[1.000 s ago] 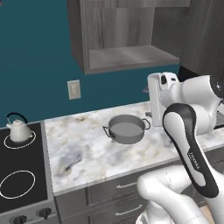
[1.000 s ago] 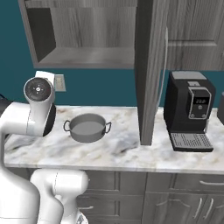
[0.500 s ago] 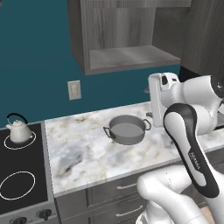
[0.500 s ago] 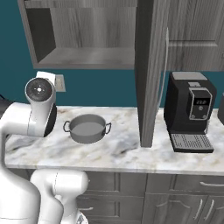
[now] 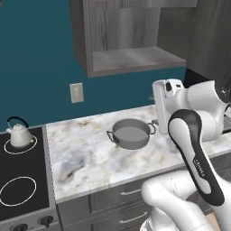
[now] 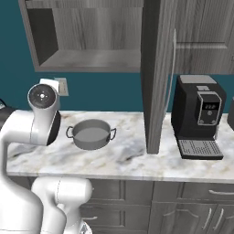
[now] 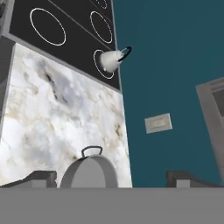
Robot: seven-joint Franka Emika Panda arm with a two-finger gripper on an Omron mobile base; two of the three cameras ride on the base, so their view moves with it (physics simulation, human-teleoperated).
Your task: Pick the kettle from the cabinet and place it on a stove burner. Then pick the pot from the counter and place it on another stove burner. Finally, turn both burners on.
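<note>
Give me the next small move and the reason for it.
Probably lower the open gripper toward the pot. The kettle already sits on a burner, the pot is still on the counter, and its rim lies between the fingertips in the hand view.

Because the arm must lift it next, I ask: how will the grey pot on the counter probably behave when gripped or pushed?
The pot looks like rigid metal, so it should not flex. It is wide, shallow and flat on the counter, so tipping seems unlikely; a push would probably slide it. Its loop handles are small, and the smooth rim may slip between the fingertips.
</note>
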